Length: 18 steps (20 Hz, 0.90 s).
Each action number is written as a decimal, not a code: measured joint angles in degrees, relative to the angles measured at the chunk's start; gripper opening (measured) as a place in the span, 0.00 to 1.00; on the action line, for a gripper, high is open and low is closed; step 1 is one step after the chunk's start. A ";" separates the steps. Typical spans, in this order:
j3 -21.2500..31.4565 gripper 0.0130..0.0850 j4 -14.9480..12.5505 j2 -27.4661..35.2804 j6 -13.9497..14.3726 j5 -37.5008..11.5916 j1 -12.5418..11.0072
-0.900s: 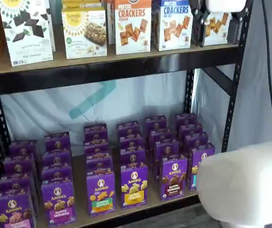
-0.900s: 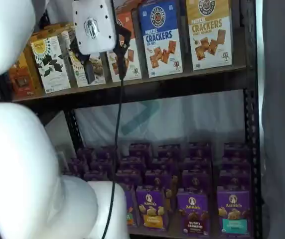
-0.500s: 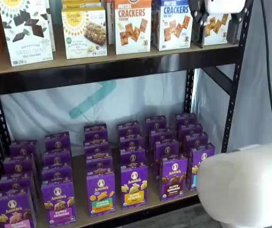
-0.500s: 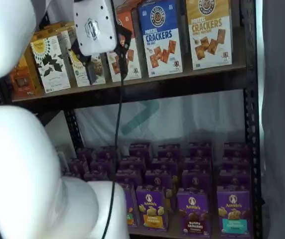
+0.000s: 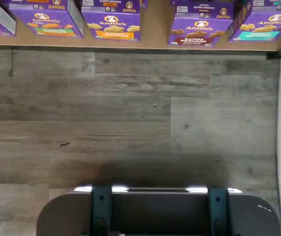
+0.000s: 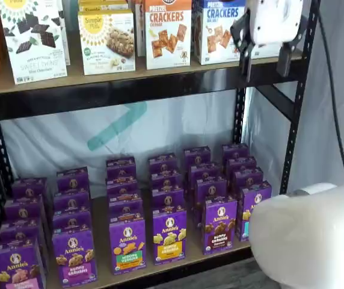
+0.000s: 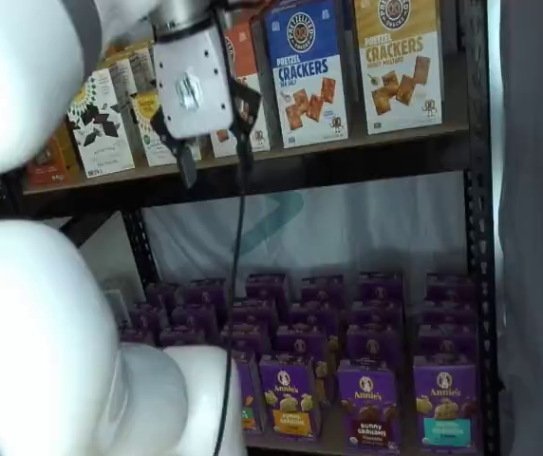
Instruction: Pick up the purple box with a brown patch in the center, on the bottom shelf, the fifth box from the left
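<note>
The purple box (image 6: 219, 224) with brown bunny crackers at its centre stands upright at the front of the bottom shelf (image 6: 194, 251), heading its row. It also shows in a shelf view (image 7: 367, 404) and in the wrist view (image 5: 199, 30). My gripper (image 6: 265, 65) hangs high in front of the upper shelf, far above the box. A gap shows between its two black fingers, and it holds nothing. It also shows in a shelf view (image 7: 215, 160).
Other purple cartons flank the box: a yellow-band one (image 6: 169, 235), an orange-and-green-band one (image 6: 127, 244) and a teal-band one (image 7: 444, 407). Cracker boxes (image 6: 168, 33) fill the upper shelf. A black upright post (image 6: 292, 120) stands at the right. My white arm link (image 6: 310, 235) bulks in front.
The gripper has come down from the top edge of both shelf views, so its body and both fingers now show in front of the upper shelf's beam. The boxes have not moved.
</note>
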 joint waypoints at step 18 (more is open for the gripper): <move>29.62 1.00 1.03 3.26 -6.90 -35.02 -6.74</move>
